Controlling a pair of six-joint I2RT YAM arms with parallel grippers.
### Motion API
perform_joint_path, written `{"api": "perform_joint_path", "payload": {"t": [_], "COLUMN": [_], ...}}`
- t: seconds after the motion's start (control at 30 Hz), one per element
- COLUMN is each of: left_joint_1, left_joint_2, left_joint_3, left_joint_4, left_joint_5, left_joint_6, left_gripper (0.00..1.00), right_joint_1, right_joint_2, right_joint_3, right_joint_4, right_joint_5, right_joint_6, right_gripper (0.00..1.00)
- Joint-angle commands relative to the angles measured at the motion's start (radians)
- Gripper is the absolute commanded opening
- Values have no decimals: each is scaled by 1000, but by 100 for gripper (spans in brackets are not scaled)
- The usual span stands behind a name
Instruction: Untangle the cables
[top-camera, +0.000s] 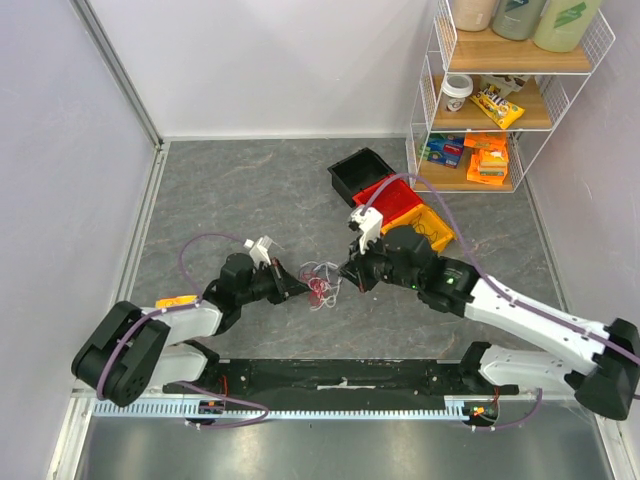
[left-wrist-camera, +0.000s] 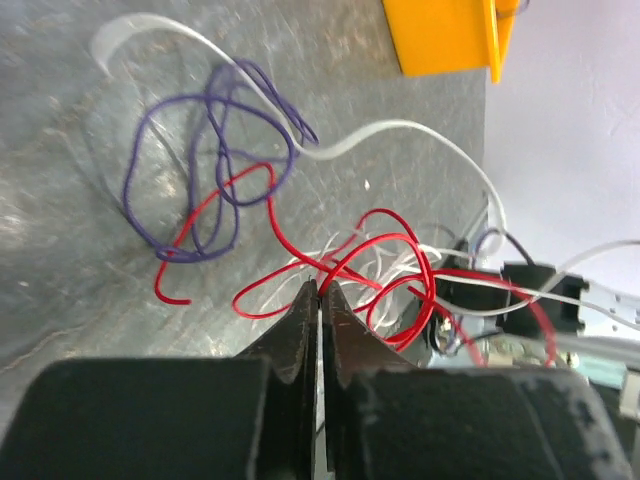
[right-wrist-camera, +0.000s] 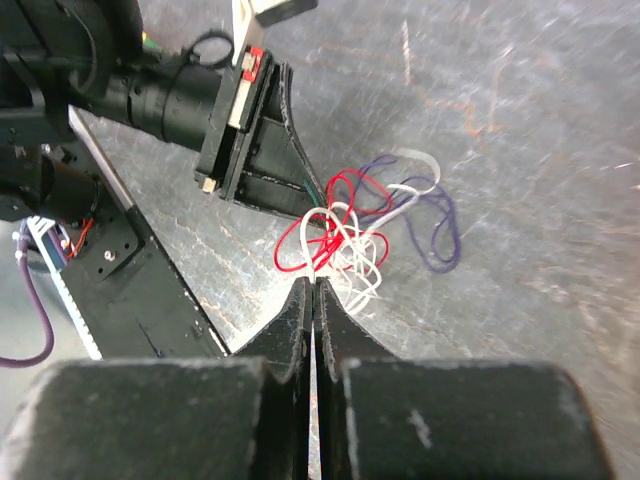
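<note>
The cables (top-camera: 322, 283) are a small loopy tangle of white, red and dark purple wires on the grey table between both grippers. In the left wrist view my left gripper (left-wrist-camera: 321, 285) is shut on a red wire (left-wrist-camera: 345, 262) at the tangle's edge; purple loops (left-wrist-camera: 210, 170) and a white strand (left-wrist-camera: 390, 130) spread beyond. In the right wrist view my right gripper (right-wrist-camera: 313, 283) is shut on a white wire (right-wrist-camera: 318, 262) of the tangle (right-wrist-camera: 365, 225), opposite the left gripper (right-wrist-camera: 262, 150). From above, the left gripper (top-camera: 300, 288) and right gripper (top-camera: 345, 272) flank the tangle.
Black (top-camera: 360, 172), red (top-camera: 395, 200) and yellow (top-camera: 428, 228) bins stand behind the right arm. A white wire shelf (top-camera: 500, 90) with snacks and bottles stands at the back right. A black strip (top-camera: 340, 375) runs along the near table edge.
</note>
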Motion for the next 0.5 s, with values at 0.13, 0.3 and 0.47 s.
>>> {"api": "perform_joint_path", "payload": {"t": [0.13, 0.3, 0.47], "left_joint_1": [2, 2, 4], "left_joint_2": [-313, -697, -947], "left_joint_3": [55, 116, 268], "left_joint_4": [-414, -793, -1066], "left_joint_5": [-340, -560, -755], "left_joint_6": [4, 74, 177], "left_gripper": [2, 2, 2], "right_joint_1": [0, 0, -2], "right_joint_2": [-246, -357, -358], "right_joint_3": [274, 263, 223], "right_joint_4": [-302, -333, -347], "right_joint_5": [610, 972, 1072], "right_joint_6": [-136, -159, -142], "right_gripper": [0, 0, 0]}}
